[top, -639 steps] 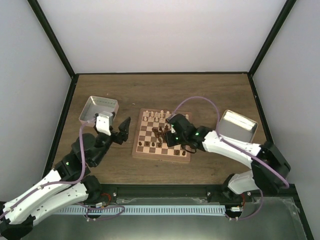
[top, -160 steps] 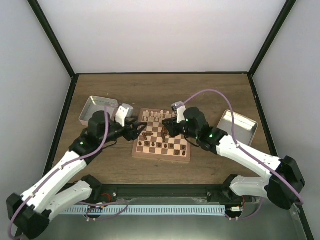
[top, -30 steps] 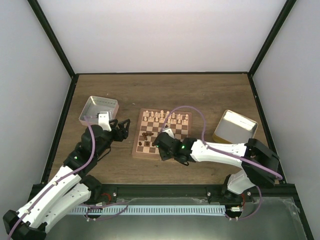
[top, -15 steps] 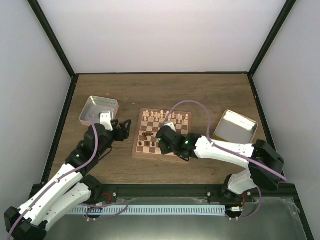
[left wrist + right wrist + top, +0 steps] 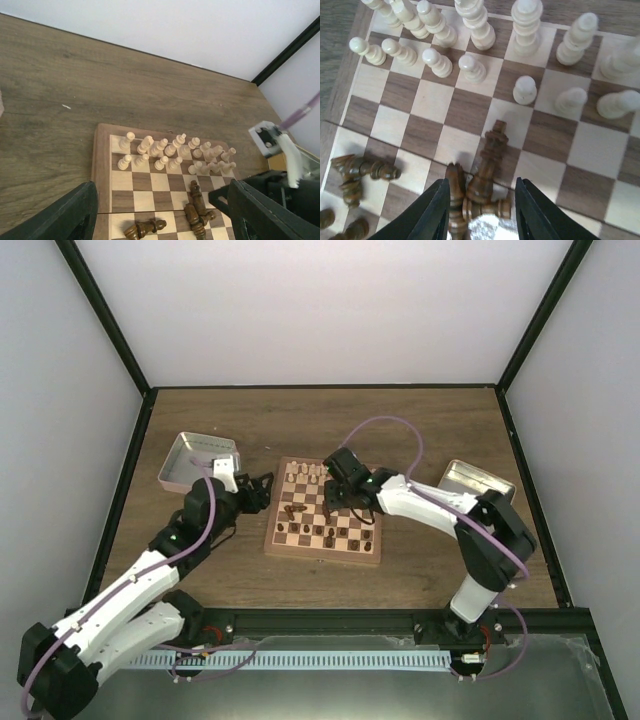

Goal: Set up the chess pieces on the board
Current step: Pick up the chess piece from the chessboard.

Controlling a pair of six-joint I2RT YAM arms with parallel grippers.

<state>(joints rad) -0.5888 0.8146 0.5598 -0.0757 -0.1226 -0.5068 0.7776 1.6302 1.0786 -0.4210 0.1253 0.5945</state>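
Note:
The board (image 5: 320,558) lies mid-table. Pale chess pieces (image 5: 330,475) stand in two rows along its far side (image 5: 175,150) (image 5: 470,20). Dark pieces (image 5: 320,532) stand along the near row. A heap of dark pieces (image 5: 485,175) lies toppled mid-board (image 5: 197,210), and another toppled pair (image 5: 357,172) lies to its left (image 5: 145,229). My right gripper (image 5: 482,210) hovers open with its fingers straddling the heap (image 5: 335,498), clamped on nothing. My left gripper (image 5: 161,210) is wide open and empty, just off the board's left edge (image 5: 262,488).
A shallow metal tray (image 5: 198,460) sits on the table left of the board. A second tray (image 5: 478,480) is to the right, partly behind the right arm. Black frame posts and white walls bound the table.
The right gripper has opened and moved from the board's near rows to over the toppled dark heap mid-board. The left gripper has crept a little closer to the board.

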